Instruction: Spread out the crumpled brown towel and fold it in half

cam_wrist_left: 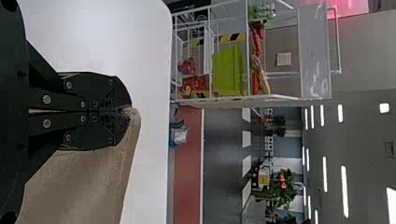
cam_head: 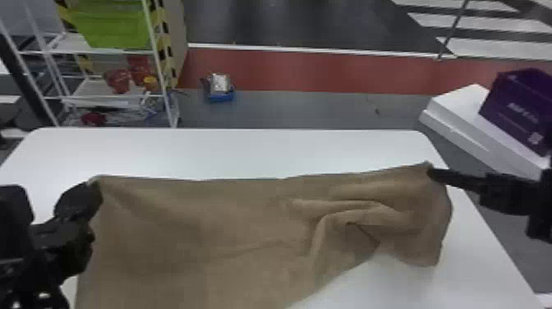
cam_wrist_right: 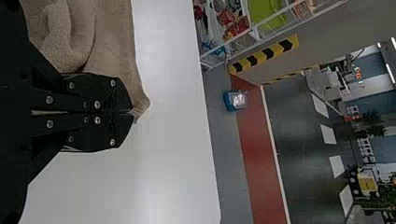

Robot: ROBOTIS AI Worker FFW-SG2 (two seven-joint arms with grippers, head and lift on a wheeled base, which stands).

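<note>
Brown towel: spread broadly across the white table, its middle the hub of this clock; the near part runs out of the head view at six o'clock.
Left gripper: at about half past nine, jaws pressed together on the towel's far corner on that side — the wrist view shows the cloth pinched at the very tips.
Right gripper: near two o'clock, jaws likewise closed on the opposite far corner, a small point of cloth poking past the tips in its wrist view.
Far edge: drawn nearly straight from one gripper to the other.
Creases: thick, rumpled folds gather around three o'clock — the side towards ten lies smoother.
Background: a white rack holding a green bin at eleven; a purple box on a white box at two.
</note>
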